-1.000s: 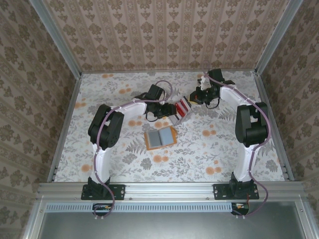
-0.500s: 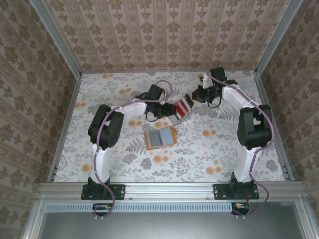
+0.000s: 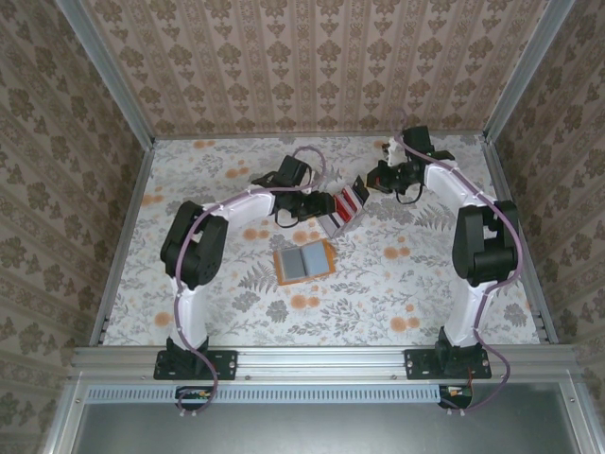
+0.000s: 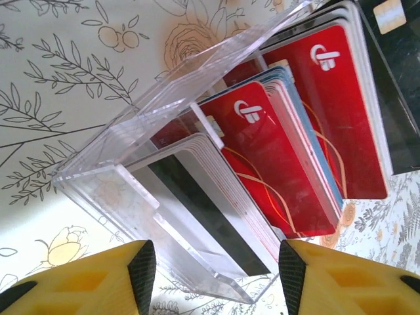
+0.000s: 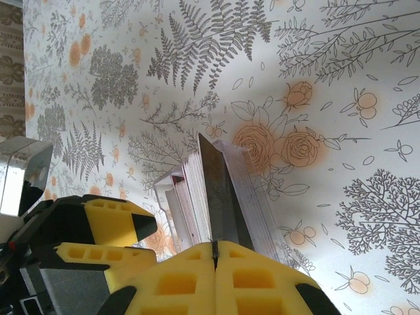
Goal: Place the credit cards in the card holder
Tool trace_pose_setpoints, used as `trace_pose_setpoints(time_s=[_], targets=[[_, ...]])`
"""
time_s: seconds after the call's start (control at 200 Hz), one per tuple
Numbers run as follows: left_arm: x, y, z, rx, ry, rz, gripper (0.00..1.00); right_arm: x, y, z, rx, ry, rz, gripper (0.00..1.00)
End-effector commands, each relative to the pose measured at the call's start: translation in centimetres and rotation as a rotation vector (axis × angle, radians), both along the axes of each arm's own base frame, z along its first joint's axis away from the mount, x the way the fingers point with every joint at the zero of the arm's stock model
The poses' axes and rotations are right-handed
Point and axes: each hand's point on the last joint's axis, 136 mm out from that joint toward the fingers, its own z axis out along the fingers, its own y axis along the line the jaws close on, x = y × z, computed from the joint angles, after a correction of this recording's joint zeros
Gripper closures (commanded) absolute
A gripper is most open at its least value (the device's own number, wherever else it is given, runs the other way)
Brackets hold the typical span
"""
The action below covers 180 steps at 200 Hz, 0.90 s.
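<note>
Now right pincer (image 5: 214, 248) pinches one credit card (image 5: 223, 197) edge-on.

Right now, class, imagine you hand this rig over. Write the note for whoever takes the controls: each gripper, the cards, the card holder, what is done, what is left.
Left gripper: open, fingertips on either side of the near end of the clear stand, not gripping it.
Right gripper: shut, apparently pinching the held card by its edge, above the stand.
Credit cards: the rest stand upright in the stand's slots.
Card holder: lies open, grey lining up, on the near side of the stand.
Done: no card seen in the holder.
Left: carry every card over.
</note>
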Motion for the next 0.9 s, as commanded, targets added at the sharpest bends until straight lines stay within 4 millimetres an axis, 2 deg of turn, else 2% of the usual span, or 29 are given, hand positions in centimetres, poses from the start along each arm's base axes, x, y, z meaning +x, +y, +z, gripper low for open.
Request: trace_pose_setpoints(time_s=[0.0,0.3,0.495,0.665,0.895], targets=[[0.2,0.1,3.5,-0.036,-0.041,0.003,0.43,0.4,-0.6,2.8,-0.005,-0.072,-0.014,1.00],[0.3,0.2,5.4,-0.089,-0.059,0.027,0.41,0.8,-1.0,4.4,0.000,-0.109,-0.026,1.00],[0.8,0.2,7.1,-0.193,-0.068,0.067,0.39,1.1,-1.1,6.5,0.010,-0.150,-0.034,1.00],[1.1,0.0,8.2,-0.268,-0.067,0.076,0.39,1.3,-1.3,7.6,0.018,-0.169,-0.038,1.00],[2.1,-0.8,10.2,-0.439,-0.075,0.095,0.38,0.6,-0.1,9.7,0.117,-0.191,-0.021,1.00]])
